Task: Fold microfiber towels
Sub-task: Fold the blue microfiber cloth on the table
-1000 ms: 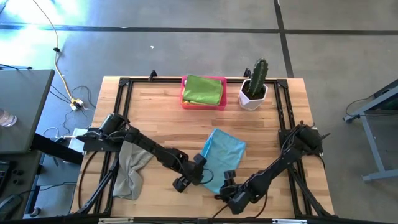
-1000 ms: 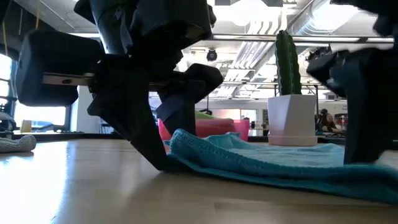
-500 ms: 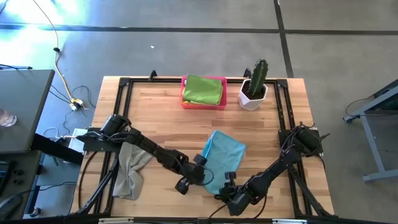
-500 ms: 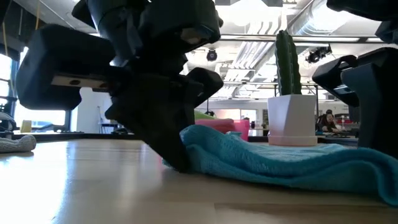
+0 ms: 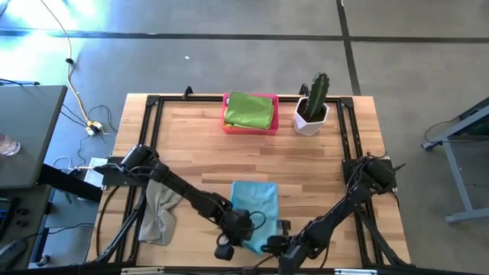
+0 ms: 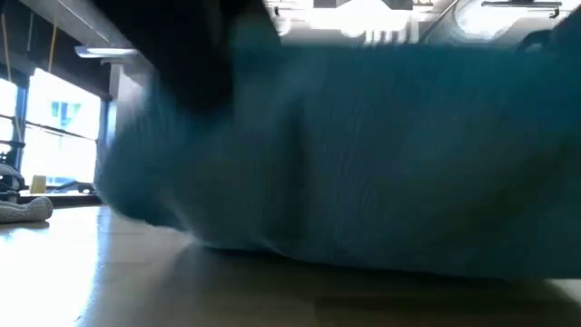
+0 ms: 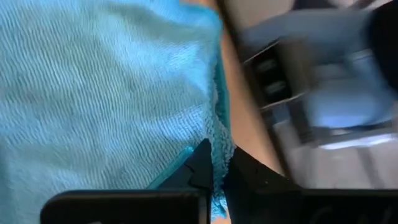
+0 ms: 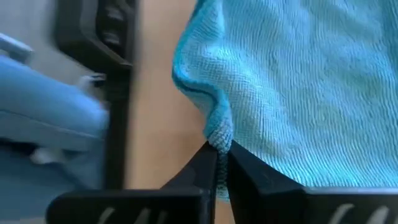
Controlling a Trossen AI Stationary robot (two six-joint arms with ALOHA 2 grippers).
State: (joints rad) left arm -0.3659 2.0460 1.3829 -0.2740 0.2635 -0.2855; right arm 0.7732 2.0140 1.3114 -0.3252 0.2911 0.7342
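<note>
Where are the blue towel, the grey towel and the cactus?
blue towel (image 5: pixel 253 200): high view, its flat middle.
grey towel (image 5: pixel 160 210): high view, the centre of the crumpled cloth.
cactus (image 5: pixel 317 88): high view, its green stem.

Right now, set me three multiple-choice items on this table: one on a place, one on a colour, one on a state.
1. Where does the lime green towel lie?
A. in the pink tray
B. under the cactus pot
C. at the table's near edge

2. What colour is the towel that both hands grip?
A. yellow
B. grey
C. light blue

3. How is the left hand?
A. wide open
B. shut on the towel's edge
C. resting on the tray

Answers: 1 A, the high view shows it filling the tray. 2 C, the light blue towel sits between the fingers in both wrist views; the right hand pinches it too. 3 B, its fingers meet on the hem.
</note>
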